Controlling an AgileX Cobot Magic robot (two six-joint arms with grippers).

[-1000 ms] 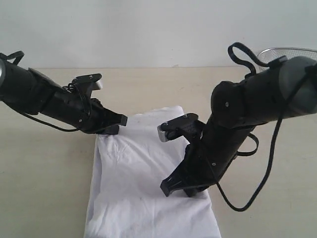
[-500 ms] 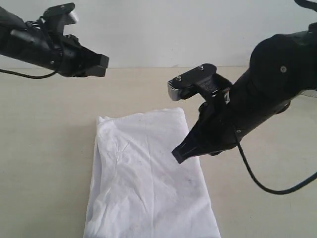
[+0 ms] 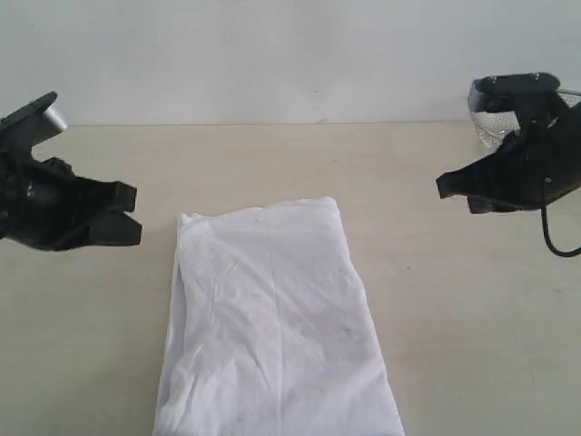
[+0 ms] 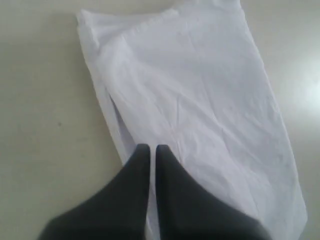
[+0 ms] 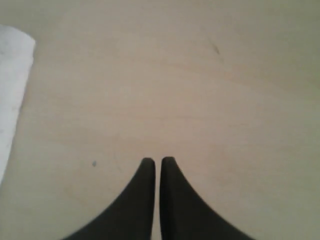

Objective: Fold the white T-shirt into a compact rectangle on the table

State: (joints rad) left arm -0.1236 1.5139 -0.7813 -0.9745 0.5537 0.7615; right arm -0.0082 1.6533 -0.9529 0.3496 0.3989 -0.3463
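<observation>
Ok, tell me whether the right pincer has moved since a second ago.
Yes. The right pincer has swung right, off the shirt, toward the wire basket.

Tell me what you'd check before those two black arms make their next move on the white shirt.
1. White cotton T-shirt lying flat on the pale beige table: ok, only light wrinkles.
2. Shirt already a compact rectangle: not ok, it is a long narrow strip.
3. Left pincer empty: ok, it is shut on nothing and sits off to the shirt's side.
4. Right pincer empty: ok, it is shut on nothing above bare table.
5. Shirt's near end lying square: cannot tell, it runs out of the exterior view.
6. Silver wire-mesh basket clear of the shirt: ok, it sits far back behind the right arm.
</observation>
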